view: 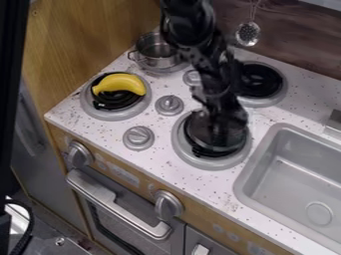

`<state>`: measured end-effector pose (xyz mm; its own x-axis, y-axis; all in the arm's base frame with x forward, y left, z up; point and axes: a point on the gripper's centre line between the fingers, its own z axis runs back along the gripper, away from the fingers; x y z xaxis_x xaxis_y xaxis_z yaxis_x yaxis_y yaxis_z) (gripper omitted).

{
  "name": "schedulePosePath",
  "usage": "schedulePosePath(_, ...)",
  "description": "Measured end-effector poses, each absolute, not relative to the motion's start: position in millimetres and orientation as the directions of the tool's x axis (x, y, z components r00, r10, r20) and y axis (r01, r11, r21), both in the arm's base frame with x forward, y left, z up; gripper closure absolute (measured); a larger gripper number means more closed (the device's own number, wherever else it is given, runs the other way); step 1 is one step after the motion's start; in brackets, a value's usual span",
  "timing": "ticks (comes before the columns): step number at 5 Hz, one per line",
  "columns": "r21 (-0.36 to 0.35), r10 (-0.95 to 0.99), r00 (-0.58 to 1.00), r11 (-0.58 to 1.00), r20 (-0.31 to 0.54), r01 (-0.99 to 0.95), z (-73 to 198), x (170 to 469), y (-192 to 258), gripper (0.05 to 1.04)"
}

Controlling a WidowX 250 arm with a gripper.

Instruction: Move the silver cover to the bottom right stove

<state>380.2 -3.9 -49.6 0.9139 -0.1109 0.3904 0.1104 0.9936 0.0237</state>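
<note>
Silver cover, or what we take for it (214, 143), lies at the bottom right burner (210, 164), a dark, shiny round shape with a pale rim, within the burner's grey ring as we see it and partly hidden by the arm (213, 82); the end effector (224, 117) is right above it, low over the table (156, 157). We cannot tell whether the end effector is apart, together or clamped on the cover, since its dark parts blend with what lies behind them; nor can we be sure the cover bears fully on the burner. By our judgement the placing step is in hand and the task is close to done; the next move calls for seating the cover flat and centred, letting go if it is gripped, then rising straight up. We would go gently; a sideways drag could pull the cover off centre, and a release too high could let it land tilted. The pot (157, 60) and the banana (120, 84) can be left alone.
</note>
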Motion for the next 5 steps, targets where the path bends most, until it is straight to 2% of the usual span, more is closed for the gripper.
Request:
schedulePosePath(1,0.015,-0.1,0.921,0.995,0.377,0.102,-55.6,380.7,-2.9,0.748)
schedulePosePath(2,0.014,-0.094,0.933,0.995,0.347,0.096,-56.9,381.3,0.2,0.607)
schedulePosePath(3,0.065,-0.108,0.955,0.993,0.276,0.094,-51.2,370.2,6.8,0.307)
schedulePosePath(4,0.119,-0.173,0.951,0.982,0.258,0.146,-12.5,367.9,-0.5,0.093)
schedulePosePath(5,0.101,-0.173,0.96,0.983,0.222,0.154,9.1,365.3,-16.3,0.086)
